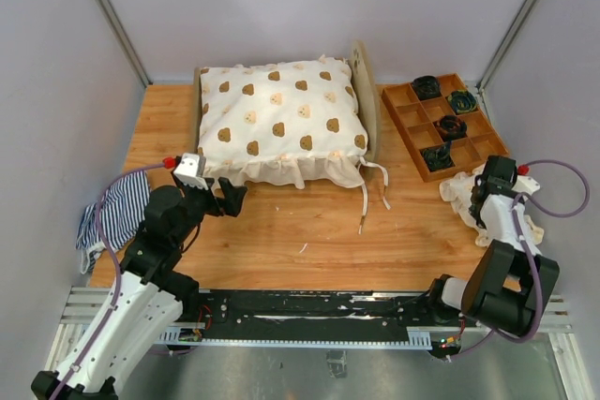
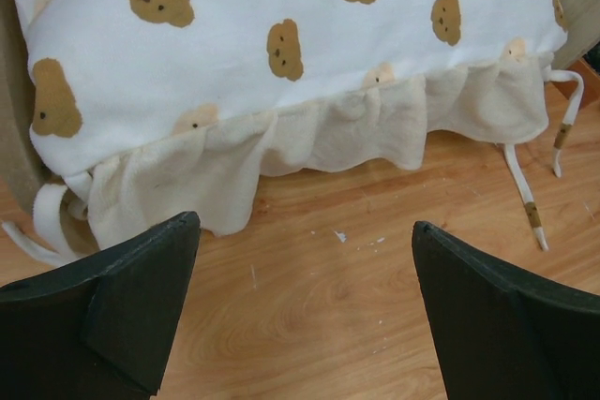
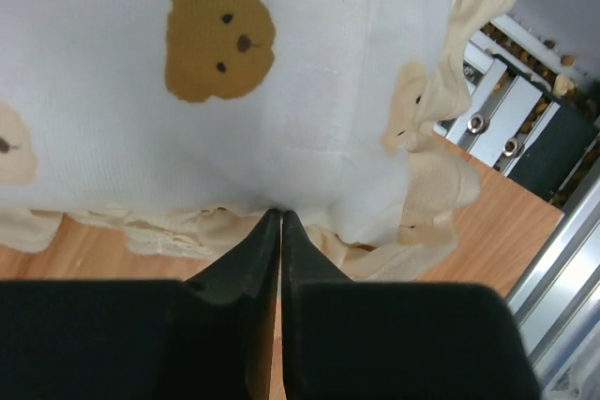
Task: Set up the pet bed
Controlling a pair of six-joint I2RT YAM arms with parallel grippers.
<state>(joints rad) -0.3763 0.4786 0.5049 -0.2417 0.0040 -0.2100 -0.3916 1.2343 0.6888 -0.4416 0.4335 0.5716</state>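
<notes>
The pet bed stands at the back of the table, its light wooden headboard on the right side. A white bear-print cushion cover with a cream ruffle and loose ties lies over it and hides the mattress. My left gripper hovers open at the cover's front left corner, and in the left wrist view this gripper holds nothing, with the ruffle just ahead. My right gripper is shut on the edge of a small bear-print cloth, which lies crumpled at the right.
A brown compartment tray with dark items sits at the back right. A navy-and-white striped cloth hangs over the table's left edge. Two ties trail onto the wood. A metal rail runs along the near edge.
</notes>
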